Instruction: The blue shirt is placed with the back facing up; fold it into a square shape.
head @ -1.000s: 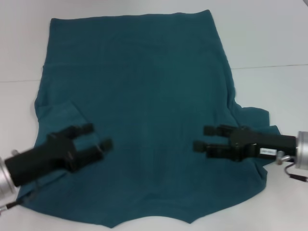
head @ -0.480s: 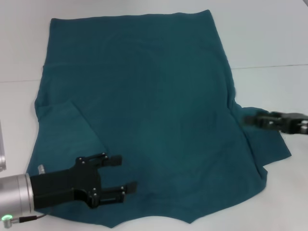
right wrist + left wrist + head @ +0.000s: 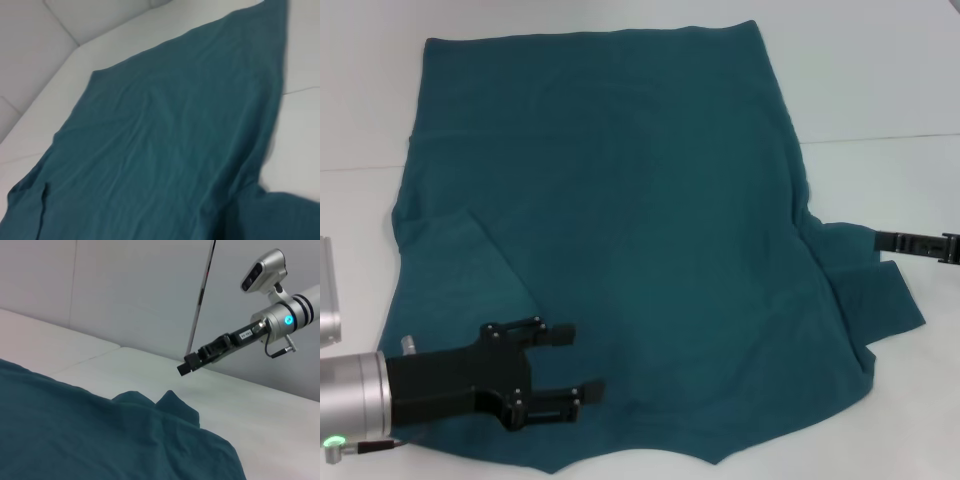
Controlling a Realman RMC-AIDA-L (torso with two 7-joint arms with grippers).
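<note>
The blue shirt (image 3: pixel 620 200) lies spread flat on the white table, plain side up, with its hem at the far end. One sleeve is folded in on the left (image 3: pixel 460 260) and the other sticks out on the right (image 3: pixel 885 300). My left gripper (image 3: pixel 588 360) hovers open over the shirt's near left corner, nothing between its fingers. My right gripper (image 3: pixel 882 240) reaches in from the right edge, just above the right sleeve; it also shows in the left wrist view as the right gripper (image 3: pixel 186 367), held above the table beyond the shirt (image 3: pixel 100 440). The right wrist view shows the shirt (image 3: pixel 165 150), the table and the wall panels.
The white table (image 3: pixel 880 90) surrounds the shirt, with a seam line (image 3: pixel 890 137) running across it on the right. Pale wall panels and a thin dark pole (image 3: pixel 202 290) stand behind the table in the left wrist view.
The left arm swung from the left side down to the shirt's near left corner, then held still. The right arm pulled back off the shirt to the right edge.
</note>
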